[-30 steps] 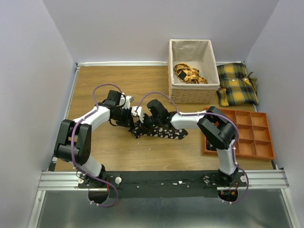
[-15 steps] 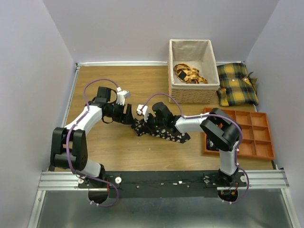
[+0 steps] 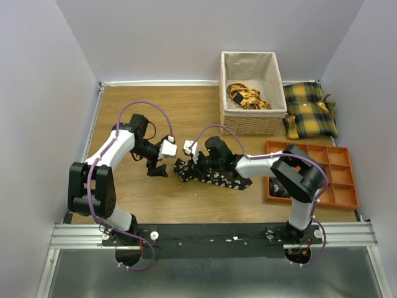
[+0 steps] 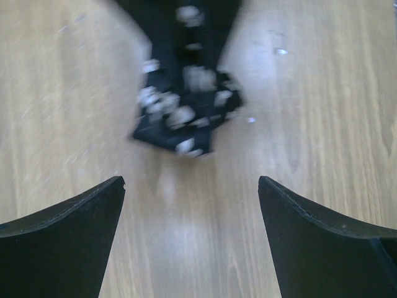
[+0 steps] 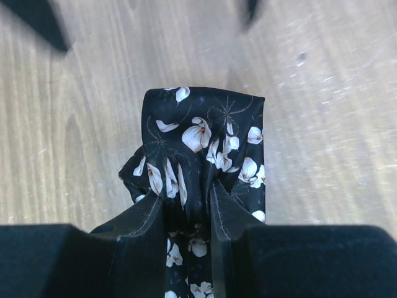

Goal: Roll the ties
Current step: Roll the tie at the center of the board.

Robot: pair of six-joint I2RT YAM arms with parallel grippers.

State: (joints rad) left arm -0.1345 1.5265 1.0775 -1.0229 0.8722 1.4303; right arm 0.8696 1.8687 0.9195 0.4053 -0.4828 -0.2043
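Necktie (image 3: 217,176) of black fabric dotted with pale flowers, lying as a strip on the wooden worktop (image 3: 136,112), roughly midway between the left and right edges. Left end bunched into a small lump. Rest of the strip running off to the right and slightly nearer, partly hidden beneath the right arm.

Right pincer (image 5: 186,202) clenched on that bunched left end of the necktie. Black fingers (image 5: 139,233) pressing gathered folds between them, with a rounded fold of flowered cloth standing out beyond the tips over bare wood.

Left pincer (image 4: 191,181) released, jaws spread wide and holding nothing. Placed just left of the bunched end, near it but not touching. In the left wrist view, a blurred lump of flowered fabric ahead of the two dark fingers (image 4: 68,239), with bare wood showing across the gap between them.

Toward the far right of the worktop, a woven basket (image 3: 251,127) with pale lining, holding a tangle of yellow-and-black patterned fabric (image 3: 247,97). Just right of the basket, against the right wall, yellow-and-black plaid cushions (image 3: 310,110). Nearer than the cushions, along the right edge, an orange tray (image 3: 329,165) divided into compartments, with the right arm's elbow overlapping its left side.
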